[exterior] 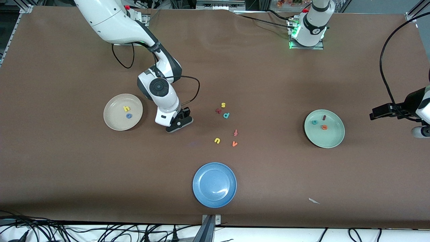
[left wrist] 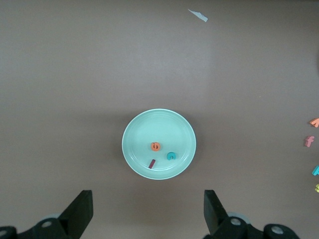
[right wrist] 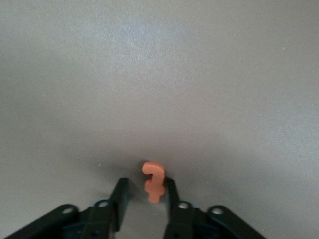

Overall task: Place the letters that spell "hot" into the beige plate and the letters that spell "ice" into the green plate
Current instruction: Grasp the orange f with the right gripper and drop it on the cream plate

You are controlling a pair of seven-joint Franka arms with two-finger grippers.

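Observation:
The beige plate holds the yellow h and the blue o. Beside it, toward the table's middle, my right gripper is down at the table. In the right wrist view the orange t stands between the right gripper's fingers, against one finger with a gap to the other. The green plate holds the teal c, the maroon i and the orange e. My left gripper hangs high and wide open, with nothing in it, beside the green plate.
Loose letters lie mid-table: yellow s, a maroon letter, teal d, red-orange f, yellow u, orange v. A blue plate sits nearest the front camera. A white paper scrap lies near the front edge.

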